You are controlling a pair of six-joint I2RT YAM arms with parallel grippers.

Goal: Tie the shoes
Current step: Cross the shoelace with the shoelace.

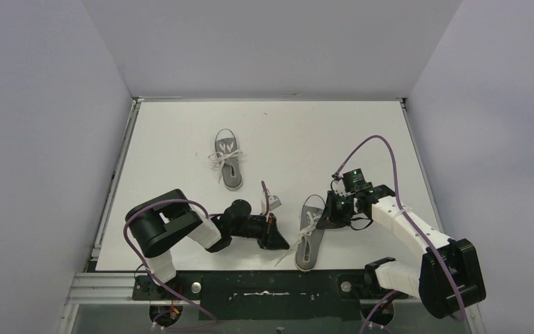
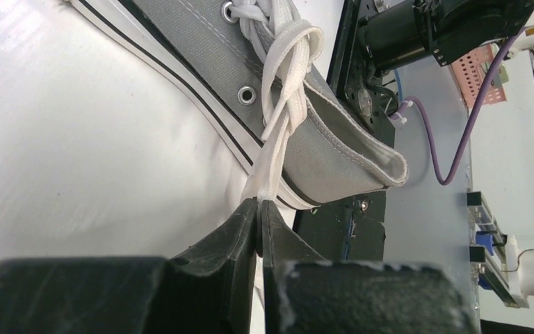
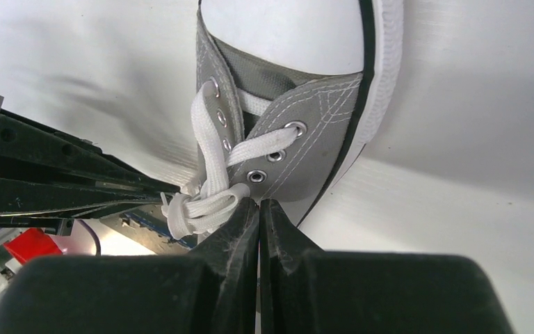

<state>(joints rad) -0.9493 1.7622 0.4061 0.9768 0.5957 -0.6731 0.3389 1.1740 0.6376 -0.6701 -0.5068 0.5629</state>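
Towards the left and far side of the worktop (image 1: 181,139) the far shoe (image 1: 228,161) is seen lying well apart from both arms, its laces bunched over the tongue; whether they are knotted cannot be told. Nearer, the left tool (image 1: 277,241) is found just left of the near shoe (image 1: 311,233), and in the left wrist view its fingers (image 2: 240,229) are pressed together on the white lace (image 2: 281,118), which is drawn taut and twisted from the eyelets down to the grip. The near shoe is set between the two tools, its long axis running from the far side towards the near edge, heel nearest the arm bases. Just right of it the right tool (image 1: 329,218) is likewise clamped on the lace, where a small loop or knot (image 3: 198,207) is gathered beside the fingertips. Both arms are about equally near; the coming move is judged to be the opening of both tools, so that the laces are let go
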